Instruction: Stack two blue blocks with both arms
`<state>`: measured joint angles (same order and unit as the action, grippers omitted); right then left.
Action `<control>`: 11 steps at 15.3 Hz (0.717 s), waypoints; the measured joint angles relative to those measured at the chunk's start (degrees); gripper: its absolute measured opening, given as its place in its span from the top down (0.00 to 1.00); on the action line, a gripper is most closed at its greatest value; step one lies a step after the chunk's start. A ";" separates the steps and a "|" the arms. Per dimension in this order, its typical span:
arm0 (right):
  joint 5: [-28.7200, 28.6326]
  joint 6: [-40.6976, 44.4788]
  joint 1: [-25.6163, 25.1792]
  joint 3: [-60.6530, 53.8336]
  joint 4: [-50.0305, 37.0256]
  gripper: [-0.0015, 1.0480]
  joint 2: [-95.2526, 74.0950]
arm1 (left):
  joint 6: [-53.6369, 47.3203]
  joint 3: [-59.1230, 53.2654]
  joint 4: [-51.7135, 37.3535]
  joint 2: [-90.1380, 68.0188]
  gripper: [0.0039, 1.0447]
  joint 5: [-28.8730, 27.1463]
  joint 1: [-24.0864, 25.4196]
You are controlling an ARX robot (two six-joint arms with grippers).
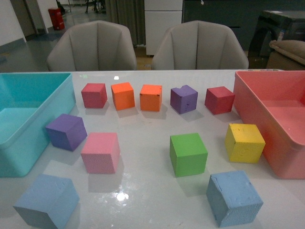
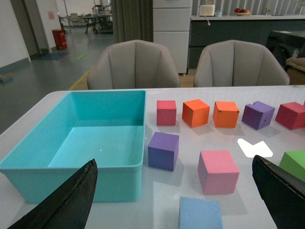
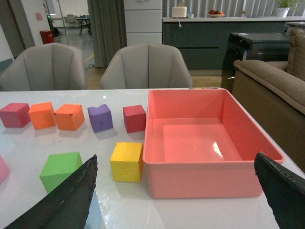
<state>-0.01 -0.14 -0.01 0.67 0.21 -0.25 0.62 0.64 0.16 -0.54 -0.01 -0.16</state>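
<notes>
Left fingers (image 2: 71, 205), right fingers (image 3: 71, 200): apparently spread

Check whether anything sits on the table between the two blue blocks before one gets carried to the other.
Nothing visible does. The strip of table between the left blue block and the right blue block is bare; the pink cube and green cube sit farther back.

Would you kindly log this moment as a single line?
left hand open | right hand open | blue blocks apart on table, unstacked | nothing grasped
</notes>
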 joint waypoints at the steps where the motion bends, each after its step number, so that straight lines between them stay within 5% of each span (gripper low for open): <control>1: 0.00 0.00 0.00 0.00 0.00 0.06 0.00 | 0.00 0.00 0.00 0.00 0.06 0.00 0.00; 11: 0.00 0.00 0.00 0.00 0.00 0.06 0.00 | 0.00 0.00 0.00 0.00 0.06 0.00 0.00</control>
<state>-0.01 -0.14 -0.01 0.67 0.21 -0.25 0.62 0.64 0.16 -0.54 -0.01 -0.16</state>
